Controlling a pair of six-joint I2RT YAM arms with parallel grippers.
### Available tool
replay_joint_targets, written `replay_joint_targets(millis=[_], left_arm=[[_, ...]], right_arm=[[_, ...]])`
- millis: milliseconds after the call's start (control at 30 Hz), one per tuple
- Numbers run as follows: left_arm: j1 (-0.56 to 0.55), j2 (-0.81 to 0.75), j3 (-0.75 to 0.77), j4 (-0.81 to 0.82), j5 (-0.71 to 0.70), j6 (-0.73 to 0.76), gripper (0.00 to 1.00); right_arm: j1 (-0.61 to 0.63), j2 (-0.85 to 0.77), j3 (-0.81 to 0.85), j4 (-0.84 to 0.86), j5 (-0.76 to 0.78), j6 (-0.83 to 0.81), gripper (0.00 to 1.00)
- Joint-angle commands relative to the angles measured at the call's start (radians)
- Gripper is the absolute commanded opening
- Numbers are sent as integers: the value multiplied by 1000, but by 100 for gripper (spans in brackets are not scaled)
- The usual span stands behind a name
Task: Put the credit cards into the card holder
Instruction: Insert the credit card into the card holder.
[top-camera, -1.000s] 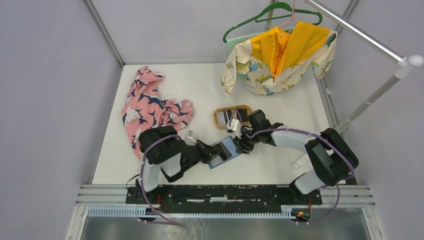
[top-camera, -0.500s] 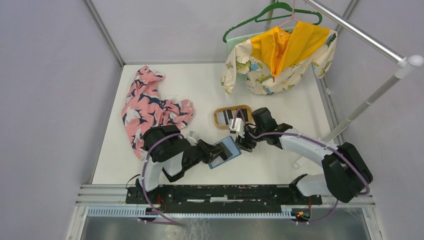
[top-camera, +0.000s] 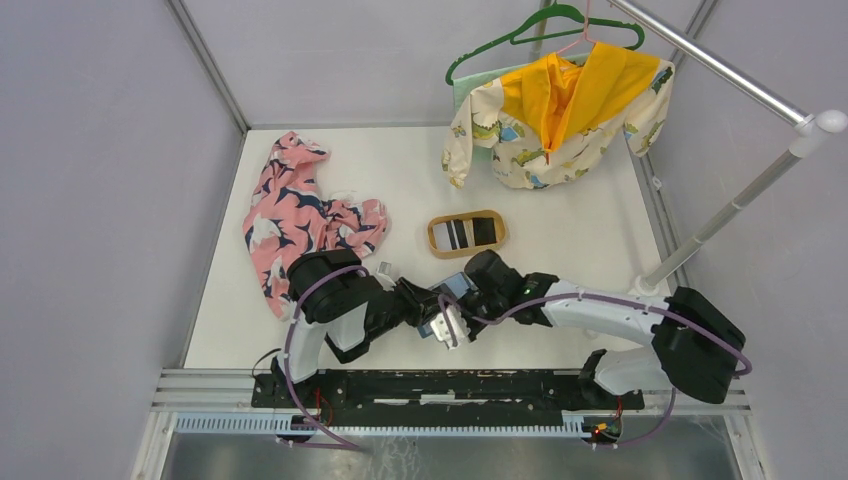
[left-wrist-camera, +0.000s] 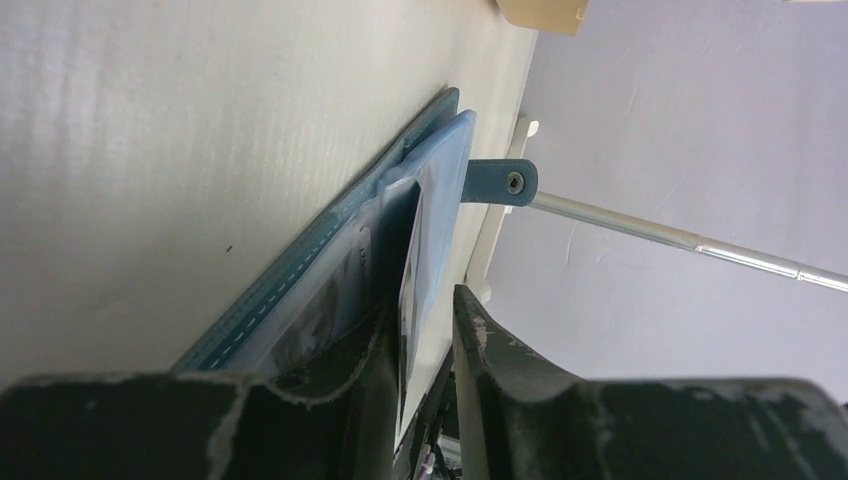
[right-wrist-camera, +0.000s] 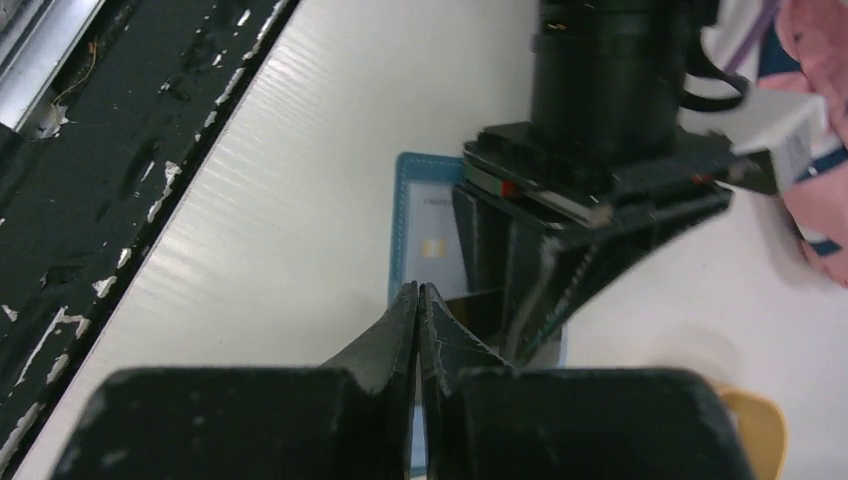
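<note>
The right gripper (right-wrist-camera: 418, 296) is squeezing its fingertips tight together with nothing between them. It's hanging low over the white counter (top-camera: 560, 265), tips pointing down at the card holder (right-wrist-camera: 398, 215). Just ahead of those tips a pale card (right-wrist-camera: 432, 238) with a small gold chip is sitting in the open teal holder.

Right beyond that card the left gripper (left-wrist-camera: 422, 312) is planting itself on the holder, nose to nose with the right one. From its own wrist camera its jaws are standing a narrow way apart, and the thin card's edge is running into the gap, close along one finger. Whether it's actually pinching, I cannot tell. The holder is lying flat on the counter ahead of it, its little tab (left-wrist-camera: 497, 182) with a snap sticking out at the far end.

Beyond both grippers and well apart from them, a wooden tray (top-camera: 434, 232) is carrying dark cards (top-camera: 482, 231).
</note>
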Motion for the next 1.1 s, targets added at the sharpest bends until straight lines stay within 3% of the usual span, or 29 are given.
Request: replay_joint_targets(millis=[0,367,1067], left_arm=[[3,116,-44,178,8,44,35],[5,126,-39,179,18,47,36],[24,91,-64,178,34,67,41]], right_arm=[[107,81,42,88,171,-113,6],[178,218,75,207,417,-52,6],[110,211,18,243,535,-17,5]])
